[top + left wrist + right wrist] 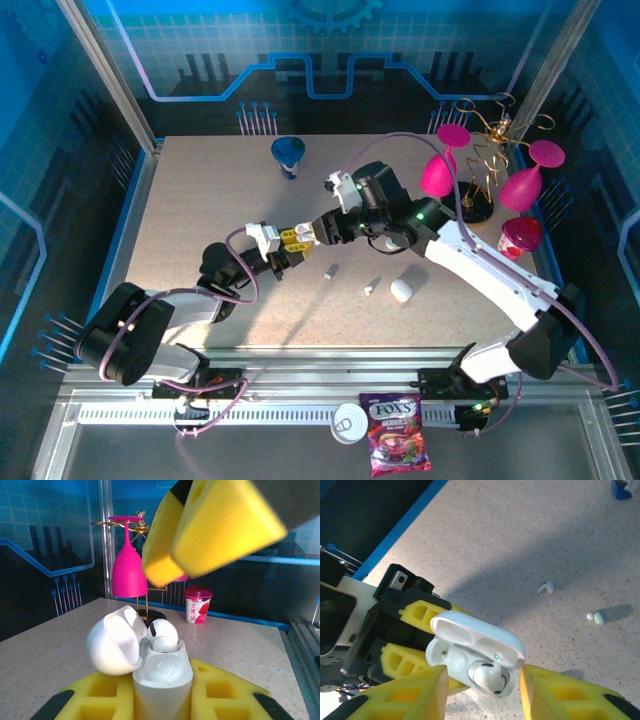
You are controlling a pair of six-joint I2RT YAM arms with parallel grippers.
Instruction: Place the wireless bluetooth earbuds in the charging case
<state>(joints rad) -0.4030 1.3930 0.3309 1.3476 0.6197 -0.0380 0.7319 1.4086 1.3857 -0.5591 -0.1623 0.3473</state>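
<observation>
Top view: the left gripper (pixel 290 241) and right gripper (pixel 326 228) are meeting tip to tip. A loose earbud (pixel 330 270) is lying on the table just below them.

Left wrist view: the left fingers (pixel 220 692) are clamping the open case (pixel 162 677), with one seated earbud (pixel 164 635) standing upright inside.

Right wrist view: the right gripper's fingers (pixel 420 692), apart and empty, are hovering just above the case.
</observation>
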